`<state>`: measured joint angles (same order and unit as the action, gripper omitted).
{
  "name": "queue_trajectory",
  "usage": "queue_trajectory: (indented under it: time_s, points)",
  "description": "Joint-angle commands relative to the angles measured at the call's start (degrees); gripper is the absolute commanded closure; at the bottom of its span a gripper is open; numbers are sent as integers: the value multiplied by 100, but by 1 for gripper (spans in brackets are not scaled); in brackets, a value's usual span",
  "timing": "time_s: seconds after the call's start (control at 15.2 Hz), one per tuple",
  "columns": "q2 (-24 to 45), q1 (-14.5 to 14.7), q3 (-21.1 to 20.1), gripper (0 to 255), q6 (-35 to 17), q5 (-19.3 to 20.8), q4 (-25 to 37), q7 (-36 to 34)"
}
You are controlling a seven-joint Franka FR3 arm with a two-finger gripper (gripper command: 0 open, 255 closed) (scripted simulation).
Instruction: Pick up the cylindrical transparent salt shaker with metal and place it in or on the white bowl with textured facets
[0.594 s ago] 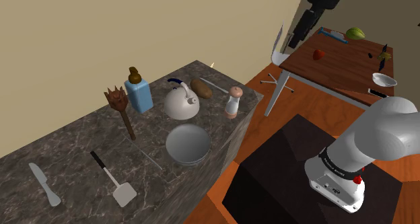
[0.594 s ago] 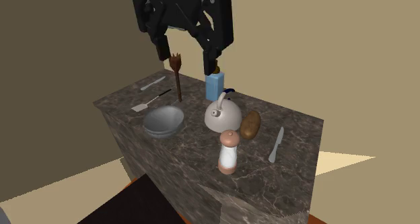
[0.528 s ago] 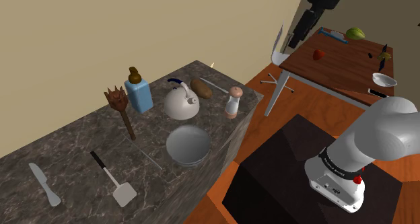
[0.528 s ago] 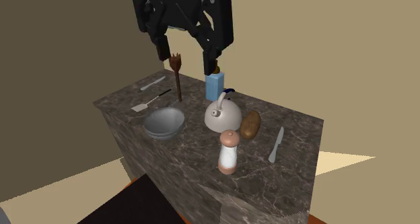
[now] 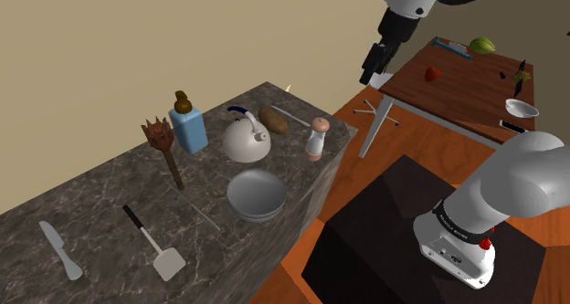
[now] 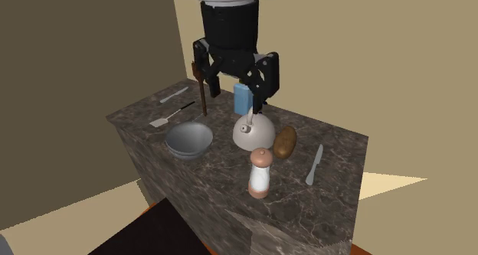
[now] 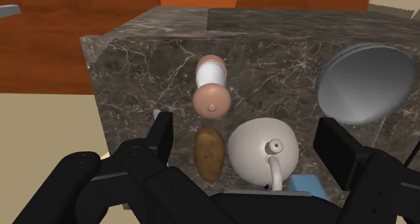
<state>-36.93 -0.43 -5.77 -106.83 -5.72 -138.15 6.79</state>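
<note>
The salt shaker [image 5: 317, 138] [image 6: 260, 173] [image 7: 211, 88] stands upright near the corner of the dark marble counter [image 5: 100, 211]; it has a pale body and a pinkish rounded cap. The grey bowl [image 5: 255, 195] [image 6: 188, 139] [image 7: 367, 85] sits near the counter's front edge, apart from the shaker. My black gripper [image 5: 371, 72] [image 6: 227, 93] [image 7: 249, 145] hangs open and empty high above the counter. In the wrist view the shaker lies beyond the fingers, ahead of the potato.
A white kettle [image 5: 247, 140] [image 6: 253, 131] and a potato [image 5: 273, 120] [image 6: 286, 141] sit behind shaker and bowl. A blue soap dispenser [image 5: 189, 124], wooden brush [image 5: 164, 147], spatula [image 5: 155, 247] and knife [image 5: 59, 249] also lie there. A wooden table [image 5: 457, 88] stands behind.
The gripper has come down and moved toward the counter, to the left in the shoulder view, and still stands open. The things on the counter have not moved.
</note>
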Motion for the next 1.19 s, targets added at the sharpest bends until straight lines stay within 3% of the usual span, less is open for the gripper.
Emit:
queue_trajectory:
  time_s: [0.0,0.53,1.12]
  points:
    - [271,-16,-54,0,-420,-4,-157,-39]
    - [1761,-117,-245,0,-1901,95,-224,-233]
    - [3625,-225,-360,0,-3186,467,258,-599]
